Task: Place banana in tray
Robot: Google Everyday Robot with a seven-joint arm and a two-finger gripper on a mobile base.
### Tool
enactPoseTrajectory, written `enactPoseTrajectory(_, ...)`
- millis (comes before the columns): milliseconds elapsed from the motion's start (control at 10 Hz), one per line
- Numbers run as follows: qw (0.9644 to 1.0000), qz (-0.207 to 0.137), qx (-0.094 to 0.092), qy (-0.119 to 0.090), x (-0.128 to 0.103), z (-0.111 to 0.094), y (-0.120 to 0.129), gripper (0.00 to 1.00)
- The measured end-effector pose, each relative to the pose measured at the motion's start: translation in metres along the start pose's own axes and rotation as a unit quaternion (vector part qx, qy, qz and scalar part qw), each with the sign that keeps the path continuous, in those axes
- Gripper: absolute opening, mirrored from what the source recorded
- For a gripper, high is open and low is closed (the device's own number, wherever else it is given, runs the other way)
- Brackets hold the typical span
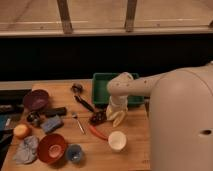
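The banana (119,120) is a pale cream-yellow piece on the wooden table (135,150), just in front of the green tray (98,85). My gripper (116,113) hangs straight down over the banana, at the end of the white arm that comes in from the right. Its fingers look open, spread about the banana's upper end. I cannot tell whether they touch it. The arm covers the tray's right part.
A red chili (97,132) and a white cup (117,140) lie just in front of the gripper, a dark lump (97,118) to its left. Further left are utensils (82,103), a purple bowl (36,99), a red bowl (51,148), a blue cup (75,153), an orange (21,131) and a cloth (27,149).
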State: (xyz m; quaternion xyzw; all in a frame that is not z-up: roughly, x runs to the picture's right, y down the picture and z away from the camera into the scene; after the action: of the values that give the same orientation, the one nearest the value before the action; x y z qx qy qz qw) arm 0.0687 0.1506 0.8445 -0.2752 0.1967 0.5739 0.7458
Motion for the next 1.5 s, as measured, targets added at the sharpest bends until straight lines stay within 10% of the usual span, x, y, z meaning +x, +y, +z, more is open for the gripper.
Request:
enactPoseTrajectory(400,0.9997,0.023,-0.011,0.007,-0.007,0.017,-0.016,0.62)
enactPoseTrajectory(1000,0.9992,0.009,-0.032,0.023,0.011,0.027,-0.018,0.05)
enactPoseTrajectory(1500,0.9993,-0.022,-0.031,-0.006,0.033,-0.041,-0.026,0.00)
